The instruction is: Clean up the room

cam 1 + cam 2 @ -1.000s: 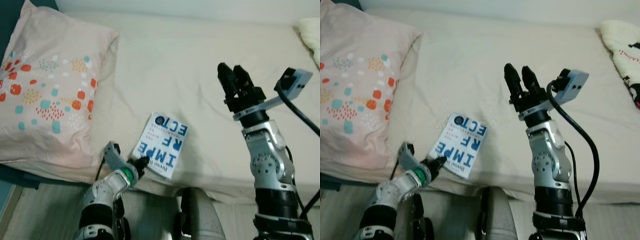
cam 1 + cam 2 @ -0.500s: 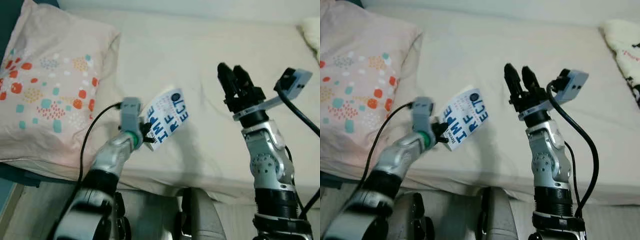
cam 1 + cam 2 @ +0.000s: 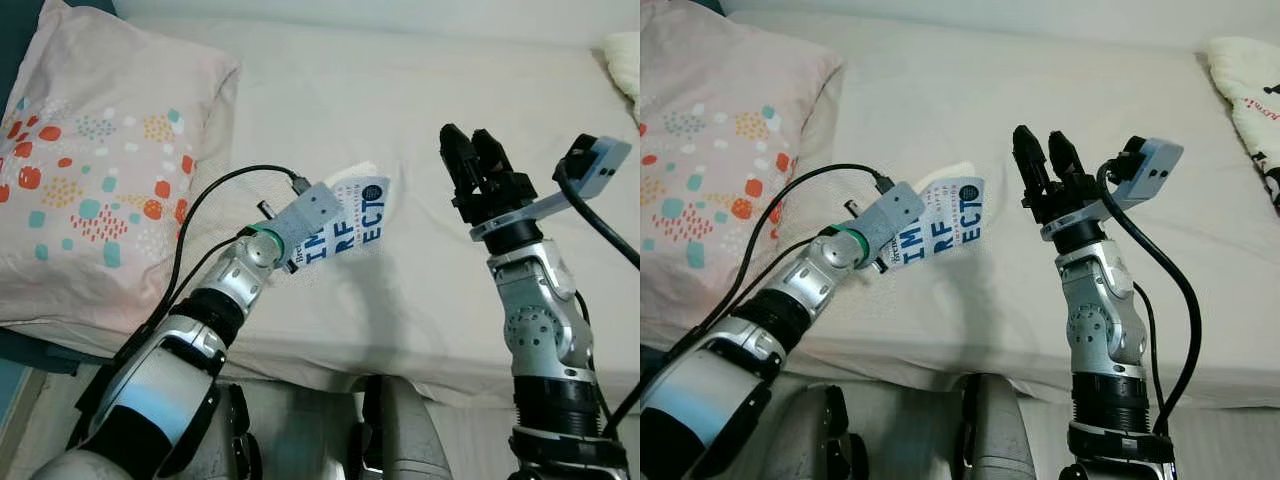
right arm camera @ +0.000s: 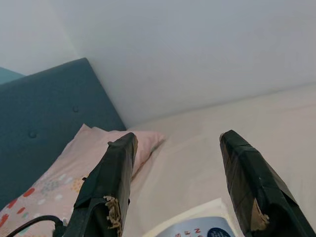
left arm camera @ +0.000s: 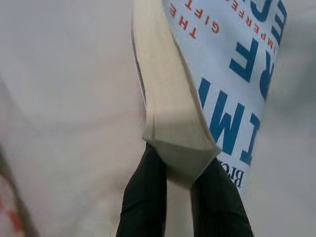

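Pillow [image 3: 100, 170]: far left on the bed [image 3: 420, 130], patterned, well apart from the book.
Left gripper [image 5: 180, 170]: clenched on the book's lower corner, fingers [image 5: 145, 197] either side of the page block.
Book [image 3: 345, 222]: held clear above the bed, between the two arms, long axis running away from the left gripper toward the right one.
Right gripper [image 3: 472, 160]: raised, released, holding nothing, near the book's far end.
Nearer arm: left, already holding.

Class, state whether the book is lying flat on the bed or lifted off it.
Lifted: the left claw grips the book by a corner above the bed.
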{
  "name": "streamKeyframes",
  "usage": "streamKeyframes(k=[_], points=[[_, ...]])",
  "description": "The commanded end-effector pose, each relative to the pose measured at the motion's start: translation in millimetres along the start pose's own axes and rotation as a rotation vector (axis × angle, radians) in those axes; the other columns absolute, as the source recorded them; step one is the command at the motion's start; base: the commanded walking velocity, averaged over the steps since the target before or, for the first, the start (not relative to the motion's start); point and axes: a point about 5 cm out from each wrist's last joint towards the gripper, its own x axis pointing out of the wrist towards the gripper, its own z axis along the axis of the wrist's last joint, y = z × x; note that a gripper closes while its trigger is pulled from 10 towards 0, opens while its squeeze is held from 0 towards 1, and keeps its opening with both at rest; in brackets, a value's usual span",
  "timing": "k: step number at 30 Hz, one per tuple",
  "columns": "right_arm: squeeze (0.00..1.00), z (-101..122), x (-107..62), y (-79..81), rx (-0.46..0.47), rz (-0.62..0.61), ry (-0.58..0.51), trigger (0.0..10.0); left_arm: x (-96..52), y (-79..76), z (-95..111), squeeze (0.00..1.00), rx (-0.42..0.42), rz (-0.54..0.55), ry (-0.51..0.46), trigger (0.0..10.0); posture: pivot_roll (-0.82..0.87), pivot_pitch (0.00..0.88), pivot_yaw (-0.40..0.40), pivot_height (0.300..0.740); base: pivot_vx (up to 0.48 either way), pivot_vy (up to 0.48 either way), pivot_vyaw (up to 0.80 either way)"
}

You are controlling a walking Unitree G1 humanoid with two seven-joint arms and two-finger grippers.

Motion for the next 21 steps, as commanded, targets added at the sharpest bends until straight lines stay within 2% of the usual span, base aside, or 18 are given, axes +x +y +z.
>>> streamKeyframes(k=[1,2,3,4,5,7,8,9,10,12,13,16,18,21], points=[[0.00,1.9,-5.8,-3.9,-0.016,-0.021,-0.007,10.0,0.2,-10.9,-23.2,0.00,-0.099,-0.069,0.104,10.0,-0.13,0.209,0.044,0.612,0.000,0.000,0.00],[0.00,1.6,-6.5,-3.5,-0.016,-0.023,-0.008,10.0,-0.1,-8.2,-23.4,0.00,-0.287,-0.087,0.096,10.0,-0.13,0.208,0.047,0.612,0.000,0.000,0.00],[0.00,1.3,-7.5,-3.7,-0.016,-0.025,-0.008,10.0,-0.9,-1.9,-21.3,0.00,-0.420,-0.077,0.059,10.0,-0.13,0.208,0.047,0.612,0.000,0.000,0.00],[0.00,1.3,-7.5,-3.7,-0.016,-0.025,-0.008,10.0,-0.9,-1.9,-21.3,0.00,-0.420,-0.077,0.059,10.0,-0.13,0.208,0.047,0.612,0.000,0.000,0.00],[0.00,1.1,-8.2,-3.8,-0.016,-0.027,-0.008,10.0,-1.3,3.3,-19.5,0.00,-0.482,-0.062,0.030,10.0,-0.13,0.208,0.047,0.612,0.000,0.000,0.00],[0.00,1.1,-8.2,-3.8,-0.016,-0.027,-0.008,10.0,-1.3,3.3,-19.5,0.00,-0.482,-0.062,0.030,10.0,-0.13,0.208,0.047,0.612,0.000,0.000,0.00],[0.00,0.8,-9.3,-4.4,-0.016,-0.030,-0.006,10.0,-2.9,9.3,-18.7,0.00,-0.554,-0.062,-0.005,10.0,-0.12,0.211,0.049,0.612,0.000,0.000,0.00],[0.00,0.3,-10.3,-4.6,-0.015,-0.033,-0.004,10.0,-6.8,15.6,-24.8,0.00,-0.427,-0.068,-0.028,10.0,-0.11,0.221,0.041,0.612,0.000,0.000,0.00],[0.00,0.3,-10.3,-4.6,-0.015,-0.033,-0.004,10.0,-6.8,15.6,-24.8,0.00,-0.427,-0.068,-0.028,10.0,-0.11,0.221,0.041,0.612,0.000,0.000,0.00],[0.00,-0.9,-10.7,-4.9,-0.011,-0.034,0.002,10.0,-12.5,20.2,-40.7,0.00,-0.134,-0.103,-0.003,10.0,-0.10,0.224,0.037,0.612,0.000,0.000,0.00],[0.00,-1.5,-10.5,-5.1,-0.010,-0.033,0.004,10.0,-14.0,20.8,-46.7,0.00,-0.049,-0.120,0.019,10.0,-0.10,0.224,0.037,0.612,0.000,0.000,0.00],[0.00,-3.1,-9.8,-4.9,-0.006,-0.032,0.008,10.0,-14.9,24.5,-53.7,0.00,-0.008,-0.128,0.066,10.0,-0.09,0.223,0.036,0.612,0.000,0.000,0.00],[0.00,-5.0,-8.0,-3.7,-0.001,-0.026,0.011,10.0,-15.3,27.8,-60.2,0.00,0.057,-0.144,0.122,10.0,-0.09,0.225,0.035,0.612,0.000,0.000,0.00],[0.00,-5.9,-7.1,-3.3,0.002,-0.025,0.011,10.0,-14.9,28.7,-62.7,0.00,0.061,-0.152,0.154,10.0,-0.08,0.219,0.037,0.612,0.000,0.000,0.00]])
